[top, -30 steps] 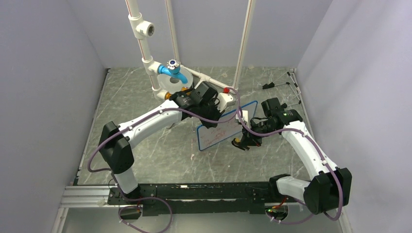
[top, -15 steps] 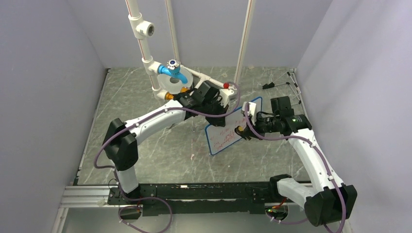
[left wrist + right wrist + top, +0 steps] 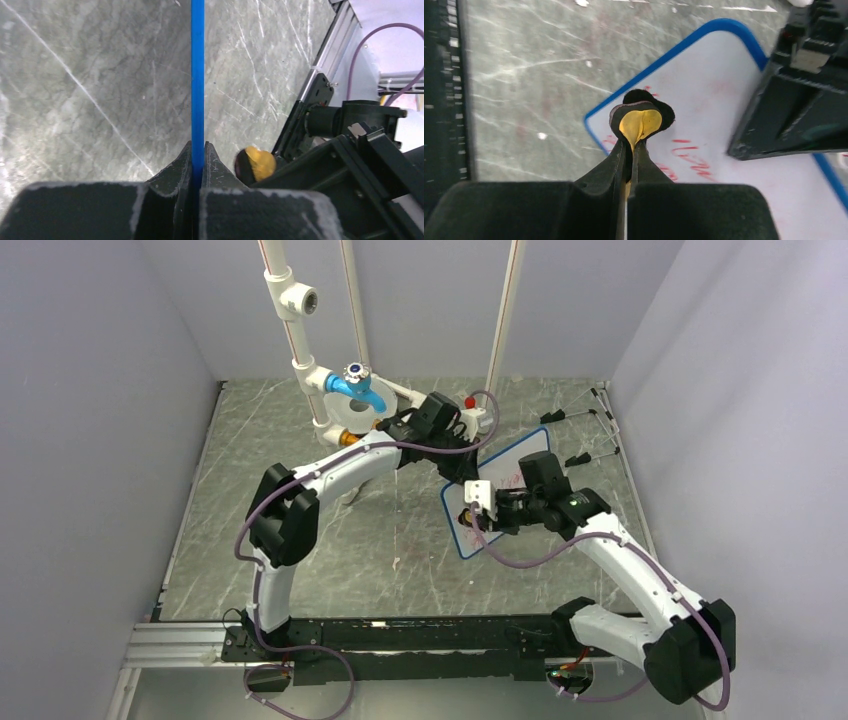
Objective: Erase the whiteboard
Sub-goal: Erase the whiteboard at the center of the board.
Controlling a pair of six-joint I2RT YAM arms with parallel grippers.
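The whiteboard [image 3: 512, 468] has a blue rim and red handwriting and is held tilted up off the table right of centre. My left gripper [image 3: 463, 468] is shut on its upper left edge; in the left wrist view the rim [image 3: 198, 75] shows edge-on between the closed fingers [image 3: 212, 159]. My right gripper [image 3: 472, 512] is shut on a yellow and black eraser [image 3: 640, 117], held over the board's face [image 3: 724, 95] near its lower left corner, beside the red writing [image 3: 689, 156]. The eraser also shows in the left wrist view [image 3: 256, 164].
White pipework with a blue valve [image 3: 352, 383] and a round grey disc [image 3: 345, 415] stands at the back centre. Black clips [image 3: 560, 417] lie at the back right. A metal rail [image 3: 400, 635] runs along the near edge. Grey walls close in three sides.
The left gripper has carried the board to the right and farther back, turning it flatter. The right gripper with the eraser has swung left, over the board's lower left part.
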